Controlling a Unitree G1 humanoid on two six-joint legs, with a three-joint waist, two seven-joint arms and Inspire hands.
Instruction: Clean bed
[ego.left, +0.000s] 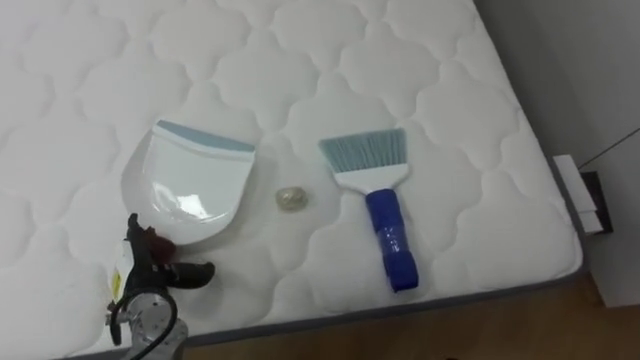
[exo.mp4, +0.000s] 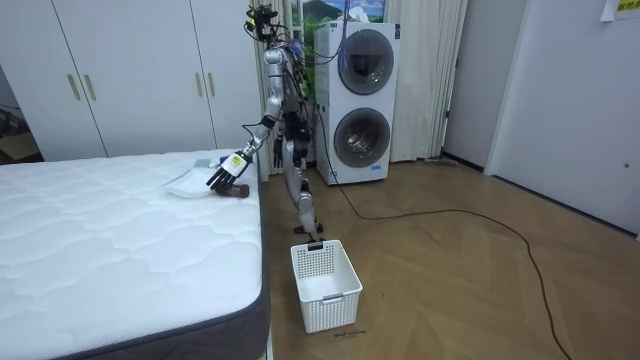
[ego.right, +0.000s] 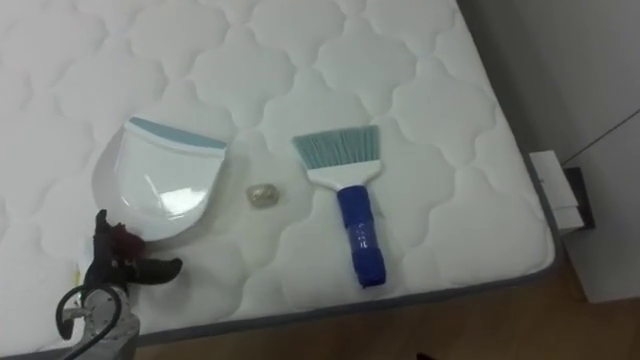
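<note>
Left hand (ego.left: 150, 266): hovering at the dustpan (ego.left: 195, 175) rear; I cannot tell its grasp.
Risk: likely nudging the dustpan, rolling the crumpled scrap (ego.left: 292, 198) away.

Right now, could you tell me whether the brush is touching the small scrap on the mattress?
Apart. The left eye view shows bare mattress between the brush and the scrap.

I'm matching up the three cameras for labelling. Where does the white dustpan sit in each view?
Left eye view: the dustpan lies left of centre on the mattress, left of the blue brush.
Right eye view: the dustpan is in the same spot, a little further left.
Room view: the dustpan is a pale shape at the mattress's far corner.
Shared landmark: the left hand, just beside the dustpan.
</note>
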